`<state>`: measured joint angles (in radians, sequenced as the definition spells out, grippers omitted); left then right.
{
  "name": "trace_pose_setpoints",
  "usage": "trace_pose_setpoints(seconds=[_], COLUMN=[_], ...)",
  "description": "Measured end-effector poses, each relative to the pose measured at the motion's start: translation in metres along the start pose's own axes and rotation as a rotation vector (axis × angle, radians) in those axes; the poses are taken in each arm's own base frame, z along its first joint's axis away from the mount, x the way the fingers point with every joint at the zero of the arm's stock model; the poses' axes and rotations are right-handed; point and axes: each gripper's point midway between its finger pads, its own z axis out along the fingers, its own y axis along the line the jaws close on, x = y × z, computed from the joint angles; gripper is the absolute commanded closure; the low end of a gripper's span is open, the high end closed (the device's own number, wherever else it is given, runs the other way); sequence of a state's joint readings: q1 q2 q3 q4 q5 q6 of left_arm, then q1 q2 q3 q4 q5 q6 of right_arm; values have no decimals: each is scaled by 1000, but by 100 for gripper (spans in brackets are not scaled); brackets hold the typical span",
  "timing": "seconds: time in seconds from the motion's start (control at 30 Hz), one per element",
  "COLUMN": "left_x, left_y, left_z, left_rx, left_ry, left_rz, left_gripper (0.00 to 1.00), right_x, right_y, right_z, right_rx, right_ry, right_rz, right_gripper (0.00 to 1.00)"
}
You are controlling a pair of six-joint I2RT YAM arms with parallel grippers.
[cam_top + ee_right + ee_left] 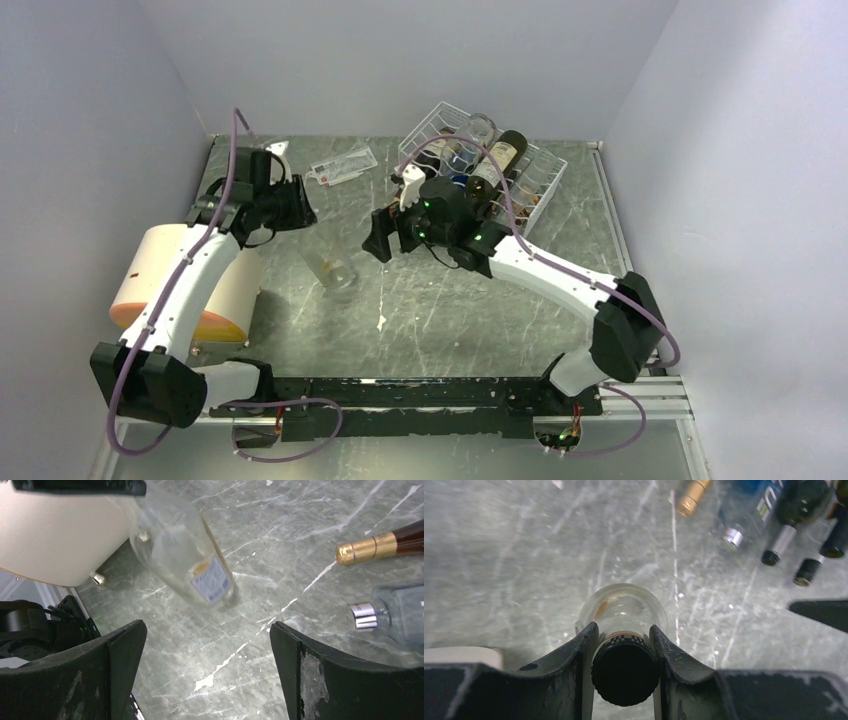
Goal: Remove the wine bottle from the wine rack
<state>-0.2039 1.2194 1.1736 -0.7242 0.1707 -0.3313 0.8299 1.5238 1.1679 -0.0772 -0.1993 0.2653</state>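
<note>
A: Where is the bottle in all this?

B: Off the rack. It is over the bare table between the two arms, near the cream cylinder and well apart from the wire cradles. It is clear glass with a small label, and it leans.

A: What holds it?

B: The left gripper. Its fingers are clamped on the neck, right against the black cap. The neck is the narrow part that two fingers can close round, and the wider cap should keep the glass from slipping through.

A: Does the base touch the table?

B: That cannot be told, because the right wrist view is blurred there. It looks close, at least.

A: And the right gripper?

B: Its fingers are spread wide with nothing between them, and it hovers between the bottle and the rack. Its camera faces the bottle, so it seems placed clear of the carry yet near enough to steady the body, though that is only a judgement.

A: Is anything in the rack?

B: Several other bottles lie in the cradles, necks pointing out toward the arms.

A: So how far along is the task?

B: Nearly done, by the look of it. The bottle is off the rack, and what seems to be wanted now is to stand it upright and let go. The lean is the risk: released tilted, smooth glass on a smooth top could tip or roll.
</note>
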Motion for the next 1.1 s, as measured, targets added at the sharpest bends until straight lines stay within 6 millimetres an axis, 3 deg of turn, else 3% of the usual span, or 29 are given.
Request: trace_pose_setpoints(seconds=[0.3,0.43,0.63,0.77,1.0,1.07,1.1], left_x=[-61,-82,-108,-115,-109,-105,-106], left_y=[25,46,77,91,108,111,111], left_z=[6,18,21,25,40,44,45], left_rx=[-188,-280,-382,-420,-453,-457,-456], left_ry=[-94,-137,-218,-234,-205,-205,-214], left_rz=[40,39,56,65,53,55,57], left_gripper=[93,93,93,93,93,79,66], right_x=[-9,-2,2,3,8,10,11], right_y=[-2,-8,-14,-18,-26,-27,-27], right_z=[-35,-47,-58,-61,-64,-64,-65], right_rx=[54,93,134,158,197,202,203], right_ry=[-52,-47,-47,-42,-25,-17,-15], right_rz=[-8,-8,-6,-8,-18,-18,-19], right_gripper=[0,0,0,0,0,0,0])
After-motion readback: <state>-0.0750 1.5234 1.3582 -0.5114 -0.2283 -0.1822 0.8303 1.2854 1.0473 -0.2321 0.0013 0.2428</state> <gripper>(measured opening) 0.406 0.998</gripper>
